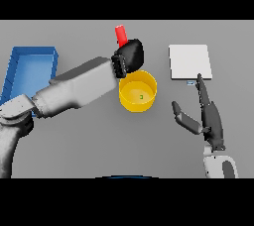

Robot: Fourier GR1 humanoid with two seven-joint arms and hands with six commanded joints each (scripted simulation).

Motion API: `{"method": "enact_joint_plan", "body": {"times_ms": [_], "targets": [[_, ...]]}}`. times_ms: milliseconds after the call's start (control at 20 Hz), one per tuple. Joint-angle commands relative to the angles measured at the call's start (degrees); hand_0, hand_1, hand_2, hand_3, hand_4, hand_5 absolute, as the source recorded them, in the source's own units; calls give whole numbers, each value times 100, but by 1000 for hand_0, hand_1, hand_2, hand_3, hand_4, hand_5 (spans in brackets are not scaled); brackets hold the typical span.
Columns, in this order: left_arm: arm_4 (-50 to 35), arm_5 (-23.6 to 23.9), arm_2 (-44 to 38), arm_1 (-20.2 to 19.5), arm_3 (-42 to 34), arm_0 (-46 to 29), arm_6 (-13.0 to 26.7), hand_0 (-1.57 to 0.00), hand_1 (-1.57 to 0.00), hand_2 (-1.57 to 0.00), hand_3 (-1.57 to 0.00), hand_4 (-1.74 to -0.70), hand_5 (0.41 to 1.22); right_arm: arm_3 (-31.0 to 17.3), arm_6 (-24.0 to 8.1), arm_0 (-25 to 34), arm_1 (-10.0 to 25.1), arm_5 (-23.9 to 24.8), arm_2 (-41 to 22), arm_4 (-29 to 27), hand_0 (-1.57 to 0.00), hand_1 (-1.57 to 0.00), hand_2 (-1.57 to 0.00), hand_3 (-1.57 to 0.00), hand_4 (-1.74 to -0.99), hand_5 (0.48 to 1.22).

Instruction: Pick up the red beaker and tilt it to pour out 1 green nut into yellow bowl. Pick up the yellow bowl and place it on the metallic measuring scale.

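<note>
Two arms over a grey tabletop (89, 141). Left hand (130, 55): dark, fingers wrapped around the red beaker (120, 35), holding it off the surface just behind the far rim of the yellow bowl (138, 91); only the tipped beaker's bottom end shows beyond the hand. Yellow bowl: round, upright, resting on the tabletop near the middle, with one small green nut (142, 97) lying inside on its floor. Metallic measuring scale (190, 62): flat pale square plate, to the right of the bowl and apart from it. Right hand (208, 116): fingers straight and spread, holding nothing, fingertips reaching toward the near edge of the scale. Blue tray (20, 66): open rectangular bin at the far left, behind the left arm.
</note>
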State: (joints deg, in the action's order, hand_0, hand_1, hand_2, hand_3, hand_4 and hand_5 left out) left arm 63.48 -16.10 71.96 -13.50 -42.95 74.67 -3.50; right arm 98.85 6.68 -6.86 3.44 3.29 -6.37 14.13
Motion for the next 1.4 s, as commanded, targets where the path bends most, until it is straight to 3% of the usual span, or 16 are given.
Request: {"method": "enact_joint_plan", "body": {"times_ms": [0,100,400,500,700,800,900,1100,1200,1300,1350], "targets": [[46,44,85,38,65,63,-18,-1571,-1571,-1571,-1571,-1734,1221,10,-79,47,-2,42,-8,58,1,1,1,1,-1153,627],[113,23,270,134,128,145,17,-1571,-1571,-1571,-1571,-1731,1221,-56,-182,146,14,75,1,116,1,1,1,1,-1159,632],[251,39,749,334,271,516,-87,-1571,-1571,-1571,-1571,-1720,1221,-33,-64,49,26,38,32,32,1,1,1,1,-1154,635],[188,6,779,209,307,869,-375,-1571,-1571,-1571,-1571,-1721,1221,-7,-9,20,-19,19,12,-15,1,1,1,1,-1153,636],[73,230,674,-23,742,1548,-428,-1571,-1571,-1571,-1571,-1725,1221,-1,192,-21,-43,-18,-49,-3,1,1,1,1,-1154,654],[-137,431,434,-233,922,1831,-374,-1571,-1571,-1571,-1179,-1731,1221,-22,150,17,18,-24,-28,29,1,1,1,1,-1160,660],[-479,484,-17,-418,1449,2148,-147,-1571,-1571,-1571,-1320,-1727,1221,-80,149,28,-62,20,-84,82,1,1,1,1,-1161,661],[-1961,606,-1443,-780,2392,2366,270,-1571,-1571,-1571,-1468,-1734,1221,-107,90,125,-33,101,-76,181,1,1,1,1,-1146,641],[-2832,783,-2227,-1072,2745,2313,527,-1571,-1571,-1571,-1417,-1736,1221,-124,42,180,-17,192,-125,360,1,1,1,1,-1144,633],[-3499,1026,-2747,-1318,3068,2161,760,-1571,-1571,-1571,-1394,-1738,1221,-143,79,218,-36,88,-77,157,1,1,1,1,-1129,625],[-3829,1150,-2986,-1524,3179,2044,688,-1571,-1571,-1571,-1430,-1739,1221,-215,76,309,-39,-9,-16,-28,1,1,1,1,-1110,623]]}}
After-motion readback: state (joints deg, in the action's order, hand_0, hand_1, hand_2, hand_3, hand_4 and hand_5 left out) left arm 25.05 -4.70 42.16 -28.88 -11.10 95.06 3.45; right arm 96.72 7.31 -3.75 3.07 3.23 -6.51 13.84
